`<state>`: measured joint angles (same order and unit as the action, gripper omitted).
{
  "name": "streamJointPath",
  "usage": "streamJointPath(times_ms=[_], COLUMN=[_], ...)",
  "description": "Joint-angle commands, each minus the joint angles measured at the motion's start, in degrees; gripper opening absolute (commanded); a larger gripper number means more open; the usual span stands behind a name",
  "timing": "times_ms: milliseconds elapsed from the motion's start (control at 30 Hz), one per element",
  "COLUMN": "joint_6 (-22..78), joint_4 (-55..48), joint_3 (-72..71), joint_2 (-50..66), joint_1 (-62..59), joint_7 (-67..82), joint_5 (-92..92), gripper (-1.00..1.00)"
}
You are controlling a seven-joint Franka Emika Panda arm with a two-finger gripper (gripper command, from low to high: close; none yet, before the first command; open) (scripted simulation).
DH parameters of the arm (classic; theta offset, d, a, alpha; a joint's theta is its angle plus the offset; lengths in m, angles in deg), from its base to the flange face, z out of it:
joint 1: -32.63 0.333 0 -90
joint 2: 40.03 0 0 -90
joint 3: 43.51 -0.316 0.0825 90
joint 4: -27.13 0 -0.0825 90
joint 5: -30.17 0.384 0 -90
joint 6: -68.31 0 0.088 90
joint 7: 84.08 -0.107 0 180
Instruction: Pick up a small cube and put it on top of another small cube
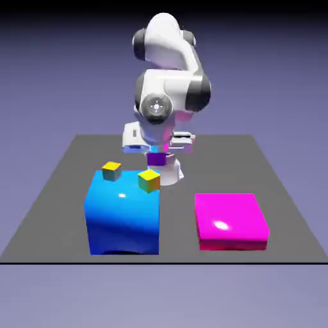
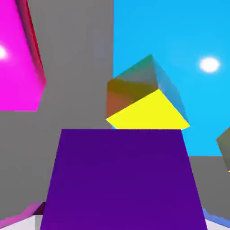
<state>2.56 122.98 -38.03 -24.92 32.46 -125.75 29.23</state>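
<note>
Grey worktop (image 1: pixel 64 192) carries a blue block (image 1: pixel 122 218) and pink block (image 1: pixel 230 221) — the hand (image 1: pixel 157 154) hangs above, clamped on the small purple cube (image 1: pixel 157 159)

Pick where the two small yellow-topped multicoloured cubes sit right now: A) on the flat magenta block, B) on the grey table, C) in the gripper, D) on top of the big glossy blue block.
D: both yellow-topped multicoloured cubes rest on the top face of the big blue block; the gripper is shut on the small purple cube instead.
</note>
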Motion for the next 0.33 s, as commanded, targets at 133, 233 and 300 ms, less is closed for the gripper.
streamJointPath(times_ms=[133,233,300], joint_6=[-7.5,-9.8,-8.4], joint_4=[10.4,13.7,11.6], joint_3=[0.0,0.0,0.0], joint_2=[-2.9,-3.9,-3.3], joint_1=[0.1,0.1,0.1], joint_7=[-0.3,-0.4,-0.3], joint_5=[-0.2,-0.3,-0.3], gripper=[-1.0,1.0,1.0])
